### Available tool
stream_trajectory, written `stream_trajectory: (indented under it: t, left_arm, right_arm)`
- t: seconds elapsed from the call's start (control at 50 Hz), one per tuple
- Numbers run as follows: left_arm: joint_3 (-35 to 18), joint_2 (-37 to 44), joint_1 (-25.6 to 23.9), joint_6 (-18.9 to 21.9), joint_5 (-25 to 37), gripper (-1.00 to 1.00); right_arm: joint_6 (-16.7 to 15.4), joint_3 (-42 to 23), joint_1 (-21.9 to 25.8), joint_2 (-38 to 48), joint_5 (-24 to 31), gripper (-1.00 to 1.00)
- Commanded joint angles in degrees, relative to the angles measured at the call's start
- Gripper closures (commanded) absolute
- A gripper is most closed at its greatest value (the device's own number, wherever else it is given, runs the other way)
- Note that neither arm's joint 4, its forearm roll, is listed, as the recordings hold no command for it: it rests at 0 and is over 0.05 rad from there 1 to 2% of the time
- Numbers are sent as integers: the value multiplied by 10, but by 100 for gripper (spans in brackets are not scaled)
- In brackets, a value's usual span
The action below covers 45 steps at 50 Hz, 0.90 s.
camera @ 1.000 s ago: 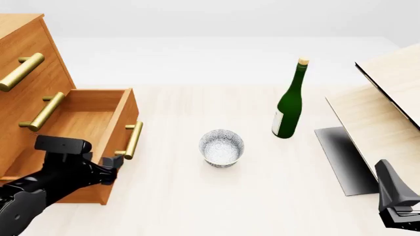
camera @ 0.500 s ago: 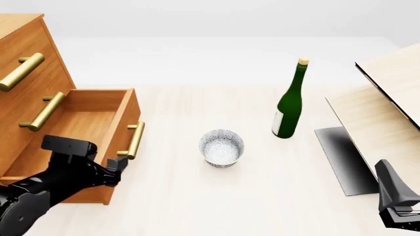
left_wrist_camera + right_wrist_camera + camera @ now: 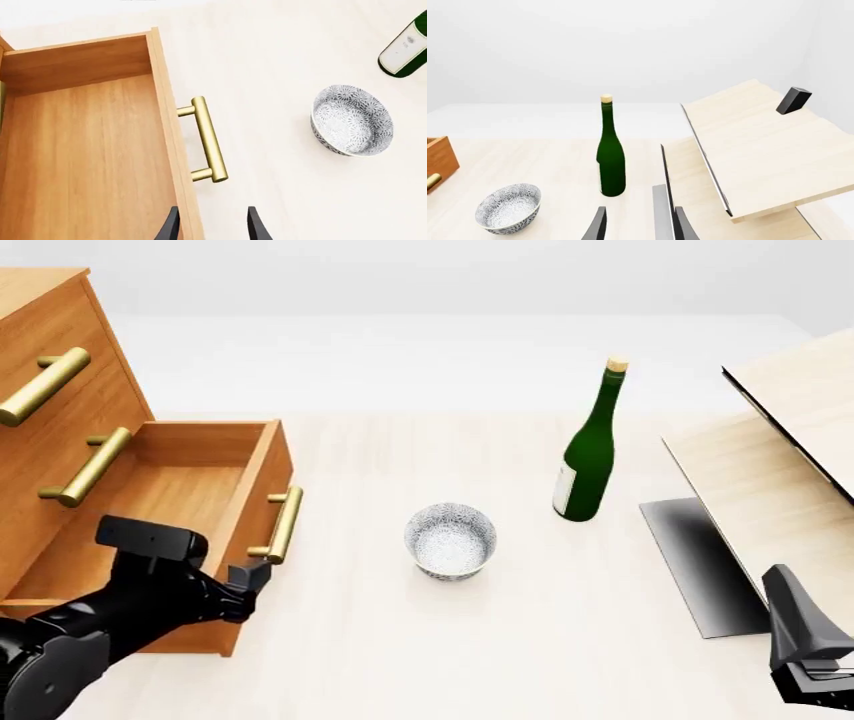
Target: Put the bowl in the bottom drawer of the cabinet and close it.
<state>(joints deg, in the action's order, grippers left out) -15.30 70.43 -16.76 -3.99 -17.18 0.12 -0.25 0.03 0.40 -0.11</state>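
- The bottom drawer (image 3: 174, 502) of the cabinet (image 3: 54, 370) stood pulled out, its plain wooden box bare inside and open from above.
- The left gripper (image 3: 210, 227) hung just short of the near end of the brass handle (image 3: 208, 140), its two dark fingers spread apart with the drawer's front panel between them; one fingertip sat inside the drawer, the other over the table (image 3: 534, 620).
- The bowl (image 3: 451, 540) stood upright on the table, well apart from the drawer front, with bare tabletop between them and in front of it.
- The green bottle (image 3: 589, 450) stood upright beyond and to the right of the bowl, not touching it.
- The right gripper (image 3: 637, 225) was released and held nothing, low at the near right edge beside the slanted pale wood panels (image 3: 787, 460).
- The two upper drawers were shut.
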Motion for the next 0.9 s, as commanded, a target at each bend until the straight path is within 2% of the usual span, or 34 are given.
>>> stream_trajectory:
  t: [0.02, 0.9]
  left_arm:
    - [8, 8, -17, -6, 0, -100]
    - [-4, -11, -86, 3, 4, -100]
  right_arm:
    - [0, 0, 0, 0, 0, -100]
    - [0, 0, 0, 0, 0, -100]
